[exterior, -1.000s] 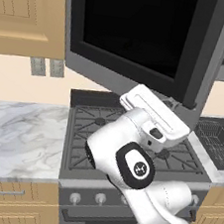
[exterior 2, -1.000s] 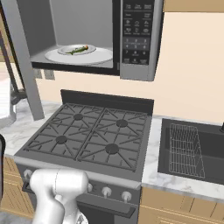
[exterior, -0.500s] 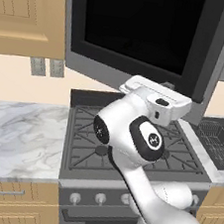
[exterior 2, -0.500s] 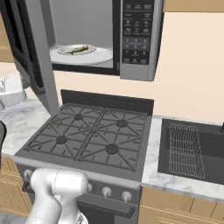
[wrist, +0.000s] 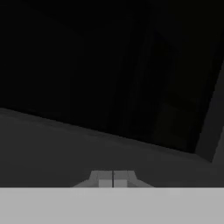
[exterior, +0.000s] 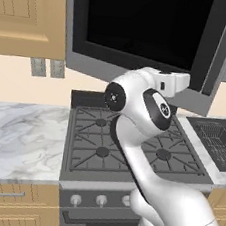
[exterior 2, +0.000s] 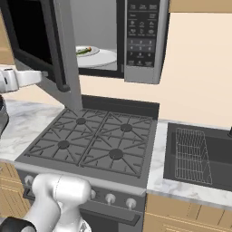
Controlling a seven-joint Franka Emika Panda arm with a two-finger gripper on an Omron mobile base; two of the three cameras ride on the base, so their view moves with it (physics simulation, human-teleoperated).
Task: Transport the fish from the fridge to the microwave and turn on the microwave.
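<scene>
The fish (exterior 2: pixel 83 50) lies on the white turntable plate (exterior 2: pixel 100 58) inside the microwave (exterior 2: pixel 143 41). The microwave's black-windowed door (exterior 2: pixel 41 43) stands partly open and hides the left of the cavity. From the left base the same door (exterior: pixel 146 26) faces the camera. My gripper (exterior: pixel 185 82) is shut and empty, its tip against the door's lower part near the handle edge. In the right base view the gripper (exterior 2: pixel 44 75) reaches the door from the left. In the hand view the shut fingertips (wrist: pixel 113 179) press close to the dark door surface. The fridge is out of view.
A gas stove (exterior 2: pixel 95 142) with dark grates sits under the microwave. A sink with a wire rack (exterior 2: pixel 194 149) is to its right. Marble counter (exterior: pixel 18 138) lies to the left, below wooden cabinets (exterior: pixel 27 13) and wall outlets (exterior: pixel 47 67).
The hand has risen and swung toward the microwave, and the door has swung with it, now covering more of the cavity. The fish and plate have not moved.
</scene>
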